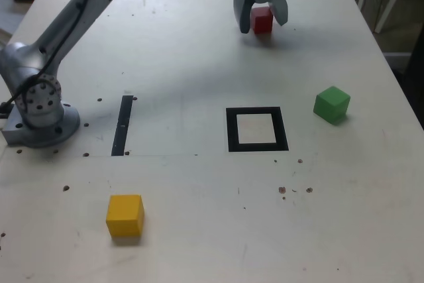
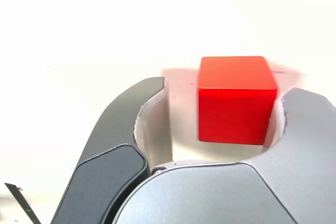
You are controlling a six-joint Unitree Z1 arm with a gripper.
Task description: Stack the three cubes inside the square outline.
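Spreading wide and pale, the tabletop point(image 1: 199, 230) carries everything. The grey arm point(image 1: 59, 38) reaches to the far side from the square outline point(image 1: 257, 129). Its pincer point(image 1: 260, 14) straddles the red cube point(image 1: 262, 20), one jaw touching it, the other with a gap: part-closed, no firm grip. The green cube point(image 1: 331, 104) sits near the outline on the exterior view's right; the yellow cube point(image 1: 125, 215) is well apart, nearer the camera.

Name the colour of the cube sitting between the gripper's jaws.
Red. The cube between the gripper jaws shows best in the wrist view.
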